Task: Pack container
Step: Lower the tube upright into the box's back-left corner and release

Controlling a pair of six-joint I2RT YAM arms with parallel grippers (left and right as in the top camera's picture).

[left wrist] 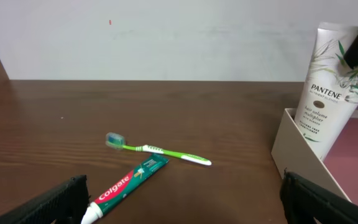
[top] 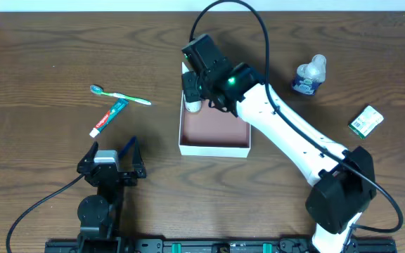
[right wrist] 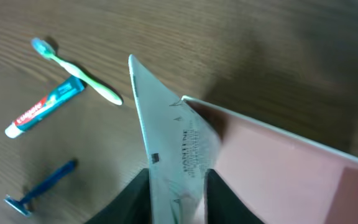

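The container (top: pixel 214 147) is a square shallow box with white walls and a pinkish-brown floor at the table's middle; it also shows in the left wrist view (left wrist: pixel 297 146) and the right wrist view (right wrist: pixel 278 162). My right gripper (top: pixel 192 90) is shut on a white Pantene tube (left wrist: pixel 328 93), holding it upright over the container's far left corner; the tube fills the space between its fingers (right wrist: pixel 178 186). My left gripper (top: pixel 111 165) is open and empty near the front edge (left wrist: pixel 182 202). A Colgate toothpaste tube (top: pixel 110 117) and a green toothbrush (top: pixel 121 94) lie to the left.
A blue razor (top: pixel 126 147) lies next to my left gripper. A small clear bottle (top: pixel 309 75) and a green and white packet (top: pixel 365 120) lie to the right of the container.
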